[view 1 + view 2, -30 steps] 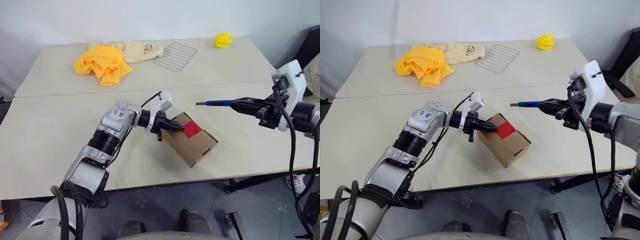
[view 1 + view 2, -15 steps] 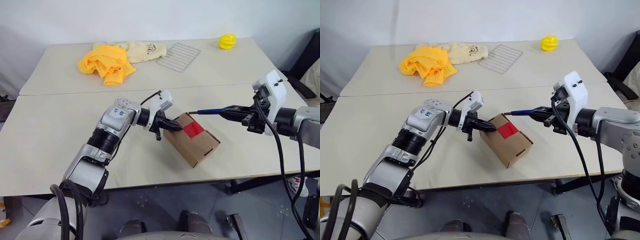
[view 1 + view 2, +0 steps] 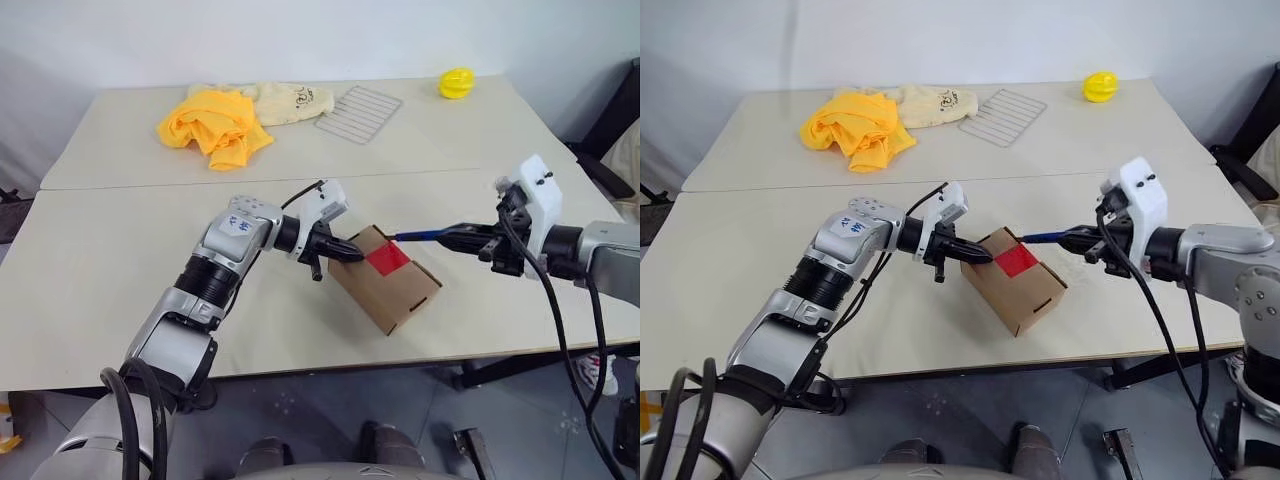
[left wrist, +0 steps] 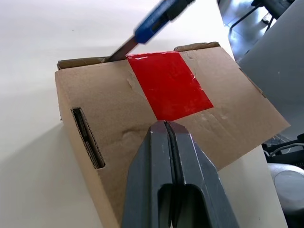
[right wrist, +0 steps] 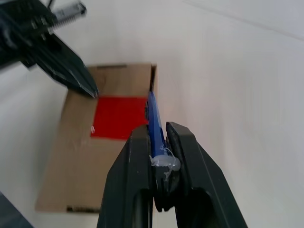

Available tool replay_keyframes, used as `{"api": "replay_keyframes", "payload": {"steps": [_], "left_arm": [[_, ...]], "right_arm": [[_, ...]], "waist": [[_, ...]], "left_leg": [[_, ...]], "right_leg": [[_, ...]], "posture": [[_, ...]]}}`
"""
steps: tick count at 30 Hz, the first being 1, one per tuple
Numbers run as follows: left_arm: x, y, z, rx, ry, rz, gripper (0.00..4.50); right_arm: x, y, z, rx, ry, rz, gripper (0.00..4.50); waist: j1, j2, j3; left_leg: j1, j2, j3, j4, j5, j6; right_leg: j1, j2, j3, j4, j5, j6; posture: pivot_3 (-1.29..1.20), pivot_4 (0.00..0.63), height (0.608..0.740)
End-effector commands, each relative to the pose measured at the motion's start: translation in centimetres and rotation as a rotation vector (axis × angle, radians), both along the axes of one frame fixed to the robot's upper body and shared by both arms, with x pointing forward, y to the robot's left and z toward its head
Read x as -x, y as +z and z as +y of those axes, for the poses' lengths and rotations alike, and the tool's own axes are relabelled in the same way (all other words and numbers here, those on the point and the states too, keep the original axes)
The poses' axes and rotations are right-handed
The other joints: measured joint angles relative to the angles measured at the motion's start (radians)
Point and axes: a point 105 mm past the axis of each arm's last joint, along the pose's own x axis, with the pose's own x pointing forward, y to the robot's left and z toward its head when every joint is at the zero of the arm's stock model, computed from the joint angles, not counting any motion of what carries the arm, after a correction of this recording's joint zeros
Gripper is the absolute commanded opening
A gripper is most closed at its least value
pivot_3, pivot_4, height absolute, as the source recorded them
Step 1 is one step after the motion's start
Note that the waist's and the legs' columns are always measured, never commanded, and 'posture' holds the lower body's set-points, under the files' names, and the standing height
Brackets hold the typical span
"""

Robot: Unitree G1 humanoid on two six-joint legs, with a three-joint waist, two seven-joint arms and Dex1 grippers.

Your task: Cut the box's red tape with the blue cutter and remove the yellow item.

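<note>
At box (image 3: pixel 385 279) edge, level right arm (image 3: pixel 560 245)

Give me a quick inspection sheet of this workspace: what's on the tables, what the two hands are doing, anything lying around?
Surface: two pale tables pushed together.
Job's things: box closed, red tape on its lid; blue cutter tip at the tape's far edge.
Clutter: yellow cloth, cream bag, wire rack, yellow round object, all at the back.
Grippers: left gripper shut, pressing the box; right gripper shut on the cutter.
Cables: black, along both arms.
Surroundings: white wall, grey floor.
</note>
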Motion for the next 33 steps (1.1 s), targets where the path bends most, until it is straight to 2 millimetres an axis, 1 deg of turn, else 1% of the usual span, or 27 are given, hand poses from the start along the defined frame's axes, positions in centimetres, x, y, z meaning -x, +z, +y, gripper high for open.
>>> {"api": "replay_keyframes", "payload": {"steps": [1, 12, 16, 18, 26, 33], "left_arm": [[-0.4, -0.7, 0.2, -0.056, 0.034, 0.016, 0.00], [-1.0, -1.6, -0.1, -0.103, 0.110, 0.042, 0.00], [-1.0, -1.7, -0.3, -0.103, 0.123, 0.044, 0.00], [-1.2, -1.8, -0.2, -0.105, 0.139, 0.044, 0.00], [-1.5, -2.0, 0.1, -0.108, 0.173, 0.042, 0.00], [-1.6, -2.3, 0.3, -0.111, 0.189, 0.042, 0.00]], "right_arm": [[0.5, 0.4, -0.2, 0.046, 0.000, -0.001, 0.17], [1.1, -0.1, -0.5, 0.125, 0.026, 0.091, 0.17], [1.1, -1.2, -0.6, 0.170, 0.030, 0.148, 0.17], [1.5, -1.4, -0.6, 0.188, 0.048, 0.177, 0.17], [2.3, -1.0, -1.2, 0.223, 0.081, 0.206, 0.17], [3.5, -0.3, -2.6, 0.269, 0.089, 0.237, 0.17]], "waist": [[0.003, 0.000, 0.000], [0.024, -0.001, -0.001], [0.023, -0.002, -0.001], [0.023, -0.002, -0.001], [0.024, -0.002, -0.001], [0.023, -0.002, -0.001]], "left_leg": [[0.000, 0.000, 0.000, 0.000, 0.000, 0.000], [0.000, 0.000, -0.001, 0.003, 0.000, 0.000], [0.000, 0.000, -0.001, 0.005, 0.000, 0.001], [0.000, 0.000, -0.001, 0.006, 0.000, 0.001], [0.000, 0.001, -0.002, 0.011, -0.001, 0.001], [0.000, 0.001, -0.002, 0.014, -0.001, 0.002]], "right_leg": [[0.000, 0.000, 0.000, 0.000, 0.000, 0.000], [0.002, 0.000, 0.000, 0.001, 0.000, 0.000], [0.002, 0.000, 0.000, 0.002, 0.000, 0.000], [0.002, 0.000, 0.001, 0.003, 0.000, 0.000], [0.003, 0.000, 0.001, 0.005, 0.000, 0.000], [0.003, 0.000, 0.001, 0.006, 0.001, -0.001]], "posture": [[0.00, 0.150, 0.740], [0.00, 0.150, 0.740], [0.00, 0.150, 0.740], [0.00, 0.150, 0.740], [0.00, 0.150, 0.740], [0.00, 0.150, 0.740]]}}
